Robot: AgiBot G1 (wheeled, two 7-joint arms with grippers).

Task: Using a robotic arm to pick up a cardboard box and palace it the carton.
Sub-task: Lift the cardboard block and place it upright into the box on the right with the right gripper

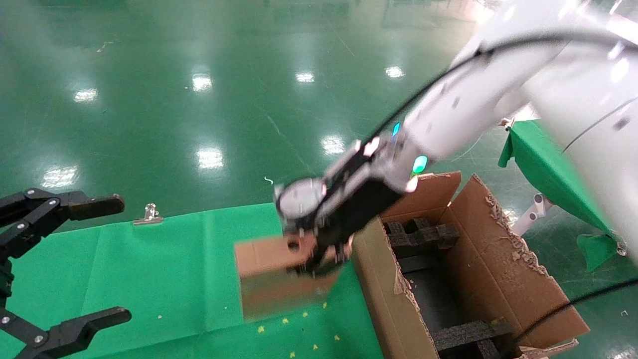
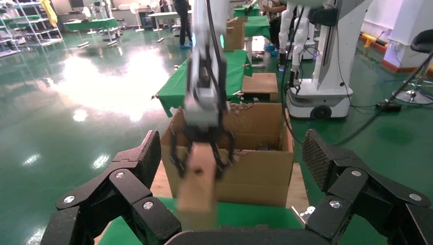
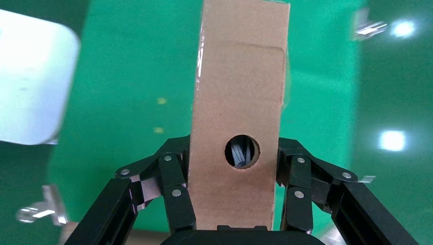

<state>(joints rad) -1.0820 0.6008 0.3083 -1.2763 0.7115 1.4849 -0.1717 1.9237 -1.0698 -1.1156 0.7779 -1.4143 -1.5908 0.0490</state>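
My right gripper (image 1: 319, 259), on the white robotic arm (image 1: 463, 104), is shut on the small brown cardboard box (image 1: 279, 279) and holds it above the green table, just left of the carton (image 1: 384, 294). In the right wrist view the box (image 3: 237, 92) sits between the fingers (image 3: 176, 189), its round hole facing the camera. The carton is large, with torn flaps and black foam inserts (image 1: 423, 234) inside. In the left wrist view the held box (image 2: 198, 176) hangs in front of the carton (image 2: 255, 168). My left gripper (image 1: 107, 259) is open and empty at the table's left.
The green cloth table (image 1: 149, 269) ends at its far edge, where a metal clip (image 1: 148, 214) sits. Small yellow scraps (image 1: 286, 324) lie near the front. Another green-covered table (image 1: 543, 164) stands right of the carton. The shiny green floor lies beyond.
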